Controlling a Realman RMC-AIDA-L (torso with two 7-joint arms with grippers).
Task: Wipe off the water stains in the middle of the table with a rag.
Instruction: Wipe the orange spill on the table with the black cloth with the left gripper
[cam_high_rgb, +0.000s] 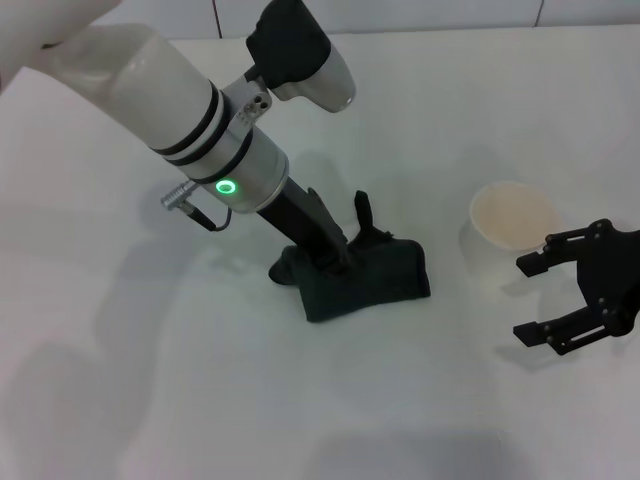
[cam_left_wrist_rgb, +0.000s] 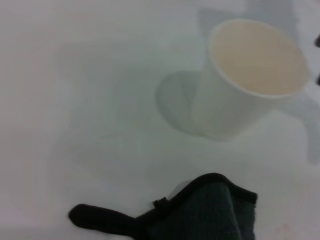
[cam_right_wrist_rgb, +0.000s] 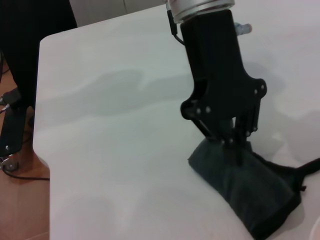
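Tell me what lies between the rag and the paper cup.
Nothing: only bare white table separates the rag from the cup, clearest in the head view. The left hand grips the rag; the right hand waits open beside the cup.

No text or label (nor any number) can be read anywhere.
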